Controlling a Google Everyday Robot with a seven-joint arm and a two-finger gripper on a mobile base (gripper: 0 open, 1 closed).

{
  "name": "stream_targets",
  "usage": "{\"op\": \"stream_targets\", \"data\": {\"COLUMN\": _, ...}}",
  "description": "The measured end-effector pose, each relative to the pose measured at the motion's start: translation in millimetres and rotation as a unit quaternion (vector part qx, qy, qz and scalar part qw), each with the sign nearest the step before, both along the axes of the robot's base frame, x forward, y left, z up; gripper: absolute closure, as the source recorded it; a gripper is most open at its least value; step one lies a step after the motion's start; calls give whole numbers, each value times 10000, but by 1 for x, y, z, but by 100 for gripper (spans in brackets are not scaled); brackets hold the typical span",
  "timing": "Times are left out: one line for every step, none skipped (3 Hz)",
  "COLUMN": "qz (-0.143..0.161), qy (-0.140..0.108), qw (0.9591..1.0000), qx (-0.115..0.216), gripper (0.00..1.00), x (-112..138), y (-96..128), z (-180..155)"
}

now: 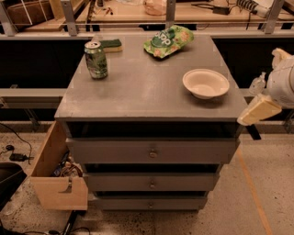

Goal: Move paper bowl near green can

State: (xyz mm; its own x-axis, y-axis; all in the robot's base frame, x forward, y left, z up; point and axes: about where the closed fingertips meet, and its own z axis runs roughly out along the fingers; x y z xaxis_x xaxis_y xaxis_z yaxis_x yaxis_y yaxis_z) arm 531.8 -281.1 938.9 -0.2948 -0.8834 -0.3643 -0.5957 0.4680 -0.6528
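My claw [258,111] hangs off the cabinet's [138,98] 4 o'clock corner; it is spread wide. The bowl [206,83] sits at 3 o'clock and the can [96,59] at 10. A light bowl may tip from a rim pinch, or I may knock the can.

Lighting: dim overall, with a warm yellow-brown cast.
Source: overhead and from the back; the bench [128,11] along the top edge is the brightest band.
Cabinet top [147,87]: grey with a soft sheen, brighter towards the left.
Shadows: a soft one under the front rim of the paper bowl [206,83], near the right edge. The gap beneath the top, above the drawers [151,151], is near black.
Highlights: a small glint on the silver lid of the green can [96,59], back left corner; sheen on the snack bag [168,41], back edge.
Gripper [258,111]: just off the front right corner, lit pale cream.
Floor [257,202]: muted, speckled.
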Motion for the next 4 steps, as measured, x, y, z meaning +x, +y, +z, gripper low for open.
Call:
{"op": "stream_targets", "data": {"qz": 234, "qy": -838, "qw": 9962, "qx": 85, "gripper": 0, "x": 48, "y": 2, "z": 28}}
{"op": "stream_targets", "data": {"qz": 258, "qy": -1081, "qw": 9938, "qx": 84, "gripper": 0, "x": 54, "y": 4, "z": 40}}
{"op": "stream_targets", "data": {"qz": 264, "qy": -1080, "qw": 9937, "qx": 100, "gripper": 0, "x": 50, "y": 6, "z": 39}}
{"op": "stream_targets", "data": {"qz": 268, "qy": -1133, "qw": 9924, "qx": 401, "gripper": 0, "x": 47, "y": 18, "z": 21}}
